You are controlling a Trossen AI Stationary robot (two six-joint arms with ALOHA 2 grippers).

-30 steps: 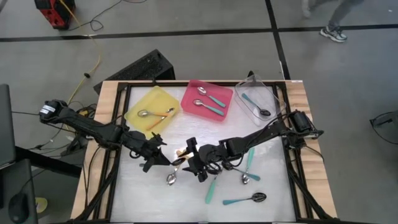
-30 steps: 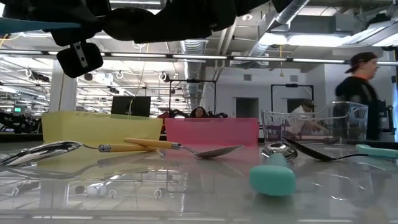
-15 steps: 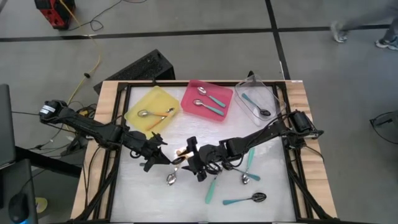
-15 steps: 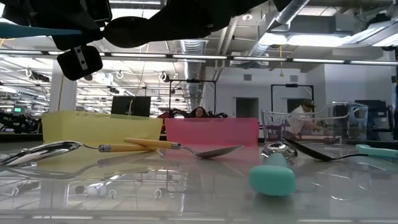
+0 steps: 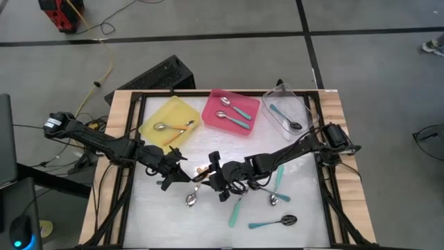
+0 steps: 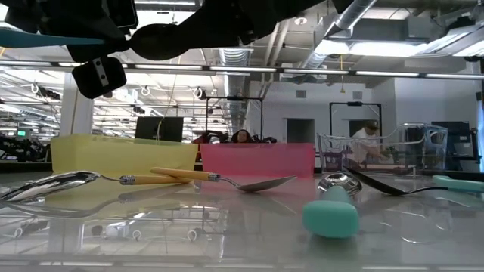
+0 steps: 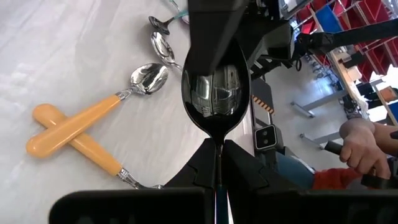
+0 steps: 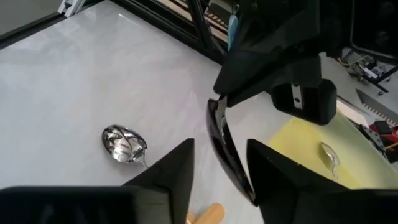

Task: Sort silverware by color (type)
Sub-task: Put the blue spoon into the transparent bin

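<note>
I'm watching the left gripper (image 7: pixel 216 167) holding a spoon (image 7: pixel 216 93) in the air above the middle of the table (image 5: pixel 156 222). Its fingers are clamped together on the thin neck below the bowl. The bowl is glossy black, and it is mirroring the room. In the low view a teal handle is sticking out behind the gripper.

The right gripper (image 8: pixel 221 149) is meeting it head-on. Its fingers (image 8: pixel 177 171) are sitting apart, one on either side of the bowl's edge, and I'm seeing a gap on both sides.

On the table below, two orange spoons (image 7: pixel 74 134) are lying crossed, with silver bowls. More teal spoons (image 5: pixel 236 212) are lying nearer the front edge, one of them with a black bowl (image 5: pixel 288 220).

At the far edge, the yellow tray (image 5: pixel 154 117) is holding two orange spoons with silver bowls. The pink tray (image 5: pixel 211 104) is holding two teal spoons with silver bowls. The clear tray (image 5: pixel 303 105) is holding one teal spoon with a black bowl.
</note>
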